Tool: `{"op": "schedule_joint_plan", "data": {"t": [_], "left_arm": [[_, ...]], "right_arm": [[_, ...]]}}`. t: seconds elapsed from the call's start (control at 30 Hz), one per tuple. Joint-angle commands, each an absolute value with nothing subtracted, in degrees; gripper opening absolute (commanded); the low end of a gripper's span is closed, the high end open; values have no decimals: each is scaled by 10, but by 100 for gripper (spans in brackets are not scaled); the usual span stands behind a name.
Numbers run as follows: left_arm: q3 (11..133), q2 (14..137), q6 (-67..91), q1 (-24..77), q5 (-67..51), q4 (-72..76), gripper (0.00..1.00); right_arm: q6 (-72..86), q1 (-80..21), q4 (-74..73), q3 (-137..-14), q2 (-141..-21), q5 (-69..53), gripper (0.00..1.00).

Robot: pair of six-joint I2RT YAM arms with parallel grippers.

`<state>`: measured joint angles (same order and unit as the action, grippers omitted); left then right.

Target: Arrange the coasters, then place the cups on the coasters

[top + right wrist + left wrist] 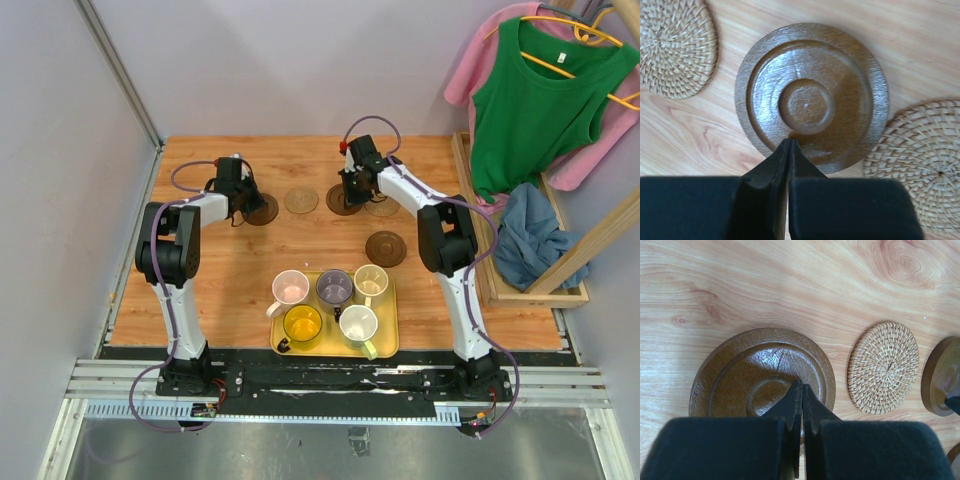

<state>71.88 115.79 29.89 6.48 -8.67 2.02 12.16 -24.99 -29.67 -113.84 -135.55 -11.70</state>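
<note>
Coasters point(300, 201): all five out on the wooden table point(200, 280), four strung along a far row, one set nearer.
Left dark coaster point(265, 211): left end of the far row, and the left gripper is right over it!
Left tan coaster point(301, 199): woven, just right of that one, apart from it.
Middle dark coaster point(343, 204): next along the row, sitting under the right gripper.
Right tan coaster point(383, 207): just beside the middle dark one; touching or not, can't tell.
Near dark coaster point(385, 247): on its own, nearer than the row, just far of the tray's right corner.
Left gripper point(802, 389): jaws clenched tight, nothing between them, tips over its coaster just right of the middle; contact, can't tell.
Right gripper point(789, 144): pressed together too, empty, tips at the near rim of the middle dark coaster.
Cups point(334, 288): all five on the yellow tray point(388, 340), near centre, none on a coaster yet.
Tray far row: pink cup point(291, 288) left, purple-grey cup point(336, 284) middle, cream cup point(371, 281) right.
Tray near row: yellow cup point(302, 324) left, pale green-white cup point(358, 324) right.
</note>
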Motion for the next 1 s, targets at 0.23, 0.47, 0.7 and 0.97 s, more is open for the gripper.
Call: {"op": "schedule_joint_plan", "data": {"t": [0.23,0.47,0.7,0.97], "left_arm": [[713,1172,295,62,-93,26,1],[710,1167,294,62,-92,29,1],[709,1155,290,62,-90,32,1],[708,1118,294,62,-106,37,0]], "right_arm": [[111,-275,-350,-1159,-1387,-153,1],[103,-284,-362,-1193,-1399,-148,1],[97,-284,-370,-1220,-1398,-146,1],[78,-282,-355,-1189,-1314,-95,1]]}}
